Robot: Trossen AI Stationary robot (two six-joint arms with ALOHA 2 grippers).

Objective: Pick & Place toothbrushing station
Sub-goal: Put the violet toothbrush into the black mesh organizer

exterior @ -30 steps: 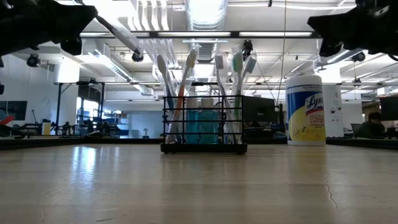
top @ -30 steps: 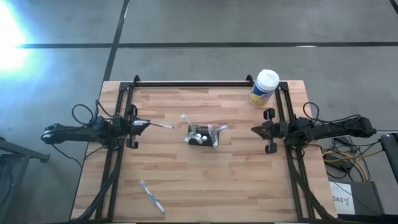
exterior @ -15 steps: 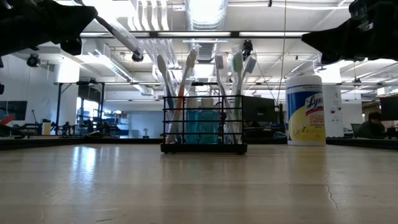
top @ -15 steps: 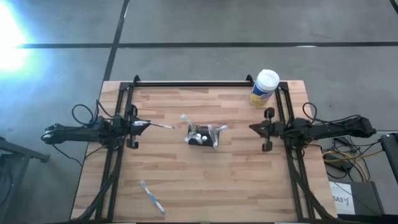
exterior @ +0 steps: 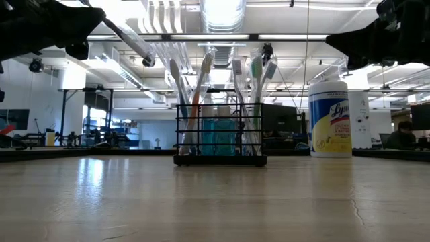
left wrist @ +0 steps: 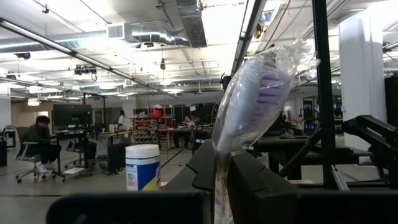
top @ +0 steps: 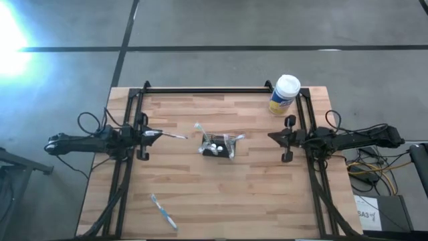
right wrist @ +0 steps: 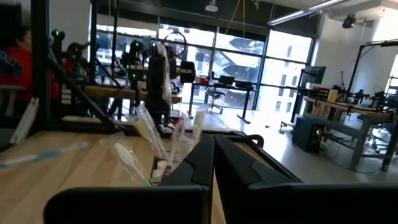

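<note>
Wood-plank table (top: 200, 194) in a bright open workshop; black mesh toothbrushing station (top: 218, 146) stands mid-table. Left gripper (top: 148, 133) clamps a wrapped toothbrush (top: 170, 135); right gripper (top: 273, 138) clenched, empty.

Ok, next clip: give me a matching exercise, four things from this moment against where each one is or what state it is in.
Things:
1. toothbrushing station
2. wipes canister
3. loose toothbrush
4. left pincer

Places or states:
A. lying flat near the table's front edge, left of centre
B. shut on a wrapped toothbrush, held above the table's left side
C. standing at the table's far right corner
D. standing mid-table with brushes upright in it

Pairs: 1-D, 2-C, 3-A, 4-B
</note>
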